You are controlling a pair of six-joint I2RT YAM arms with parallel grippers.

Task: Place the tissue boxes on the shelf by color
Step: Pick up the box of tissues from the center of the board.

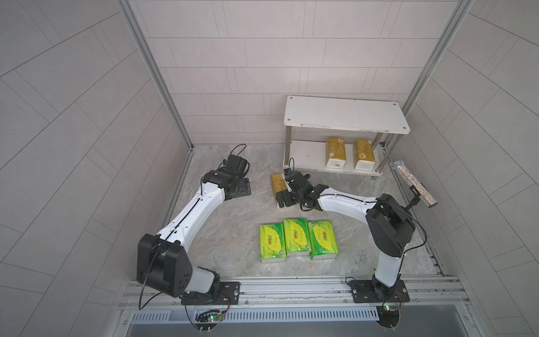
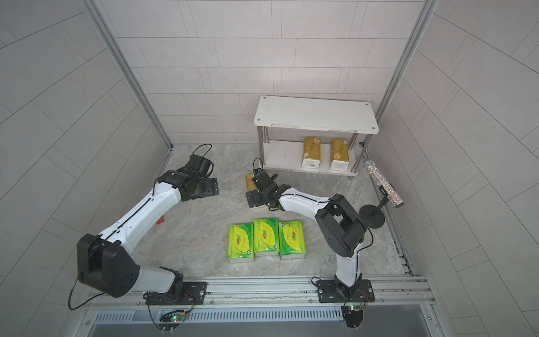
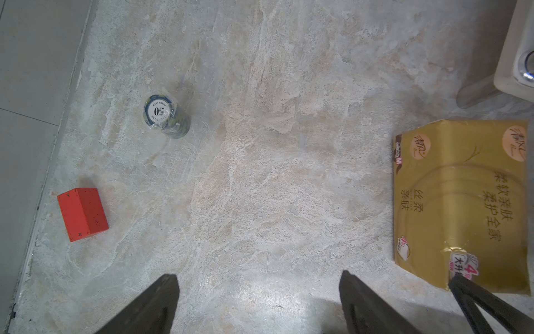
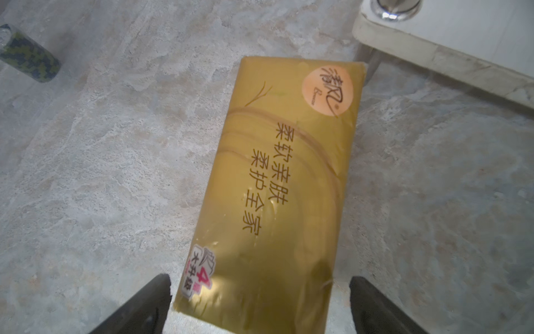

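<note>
Just off one front corner of the shelf (image 1: 344, 115), the third gold pack (image 4: 289, 179) is lying flat on the worktop (image 1: 233, 227). The right end effector (image 4: 260, 284) is hovering over its near end with jaws spread wide, one finger sitting beside each long side and neither pressing in. The pack's long axis is running straight away from that end effector toward the shelf, so the jaws are spanning its short width, which I judge to be the grip the coming closure is calling for. The left end effector (image 3: 258, 284) is also standing spread, over bare worktop, with the same pack lying off to one side of it. The right arm is plainly the nearer one. Two shelved gold packs (image 1: 336, 151) are sitting side by side on the lower board (image 1: 306, 159), leaving bare board at the end closest to the loose pack. Three green packs (image 1: 297, 237) are waiting in a row on the worktop, nearer the arm bases.
</note>
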